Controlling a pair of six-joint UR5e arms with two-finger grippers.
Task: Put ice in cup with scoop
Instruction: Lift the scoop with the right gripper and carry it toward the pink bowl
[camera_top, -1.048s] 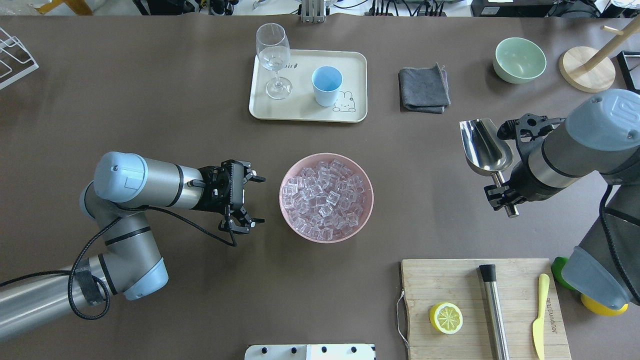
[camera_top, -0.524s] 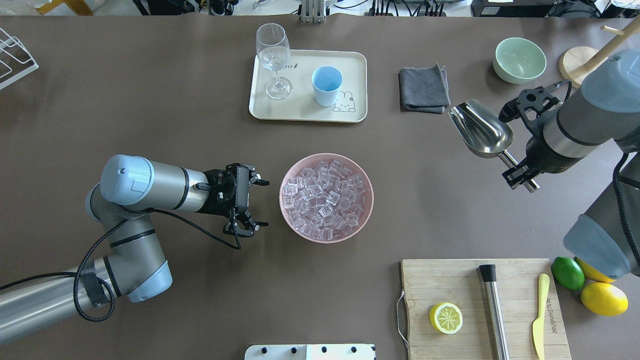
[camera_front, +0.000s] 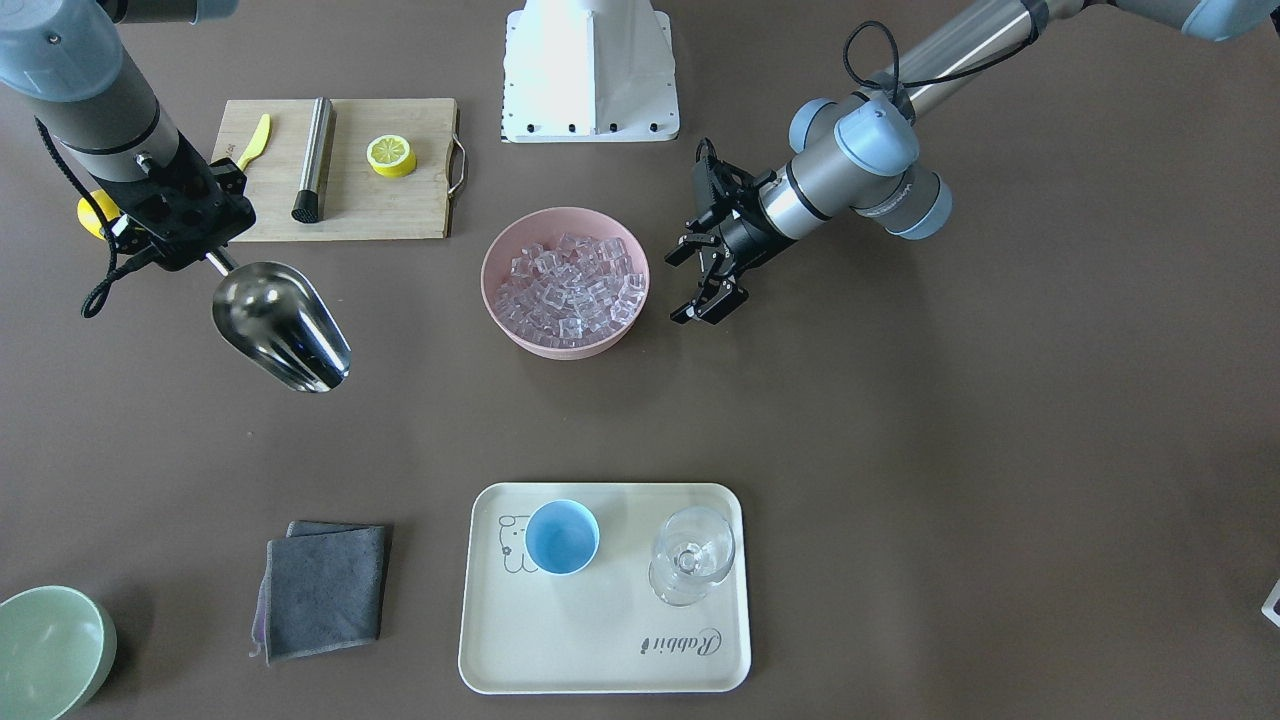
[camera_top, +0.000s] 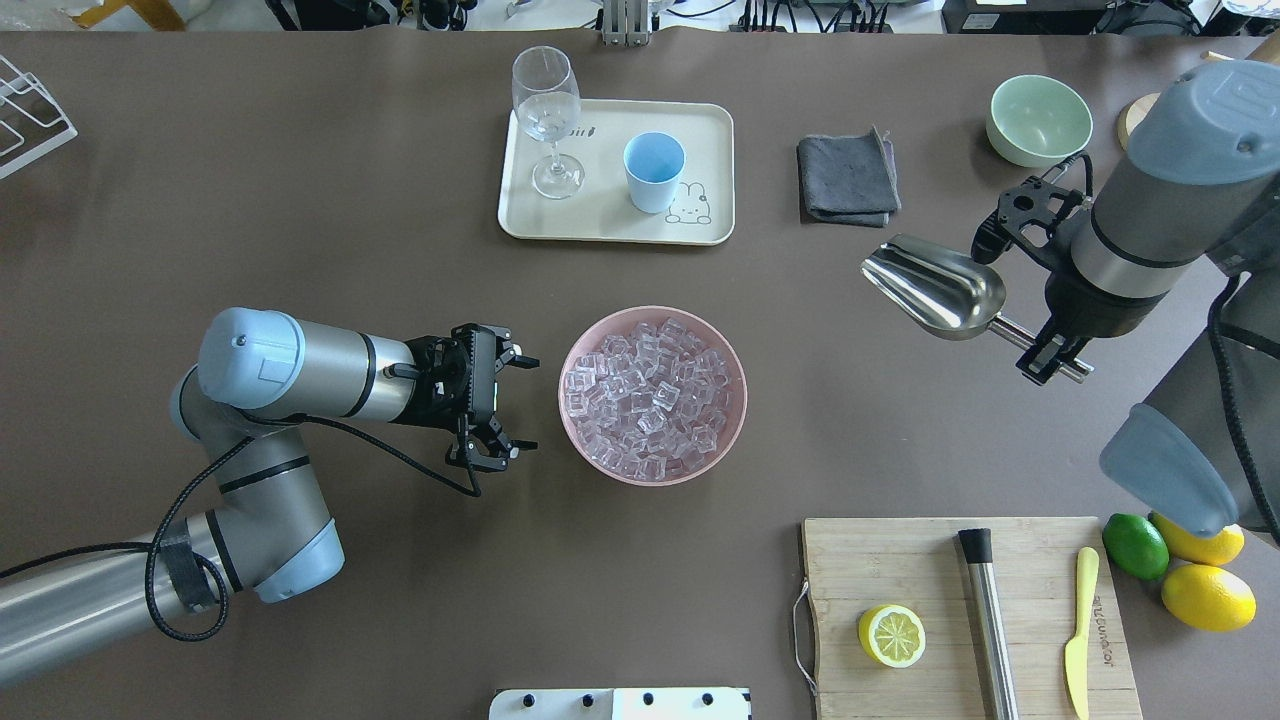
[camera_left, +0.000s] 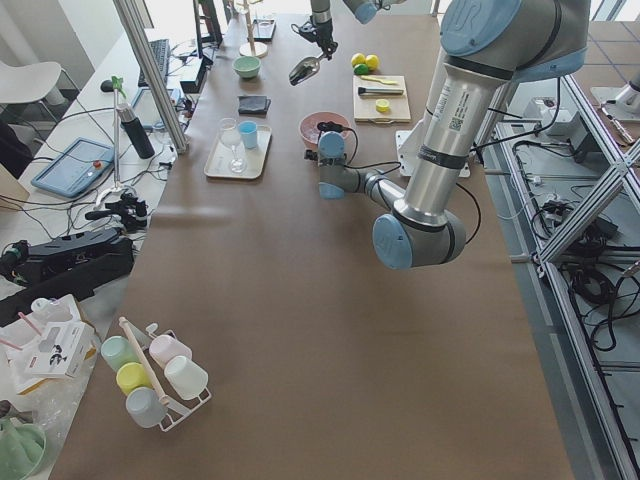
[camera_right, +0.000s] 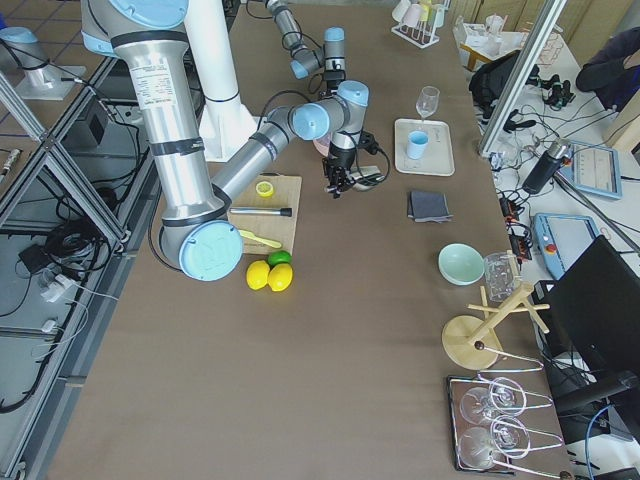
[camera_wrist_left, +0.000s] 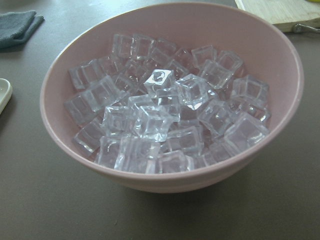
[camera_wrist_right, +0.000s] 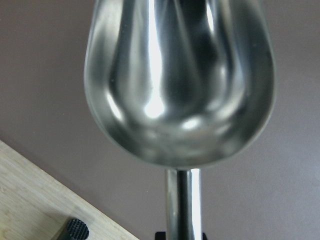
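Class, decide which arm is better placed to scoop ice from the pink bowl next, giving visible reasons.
Right. The right gripper holds the scoop by its handle, trough empty. The left gripper is open, holding nothing, beside the pink bowl of ice.

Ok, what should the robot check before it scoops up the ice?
1. Is the scoop held? ok: the right hand is shut on its handle.
2. Is the scoop empty? ok: nothing inside in the right wrist view.
3. Is the ice ready? ok: heaped in the pink bowl.
4. Is the left hand out of the way? ok: open beside the bowl, not touching.
5. Is the cup ready? ok: upright and empty on the tray.
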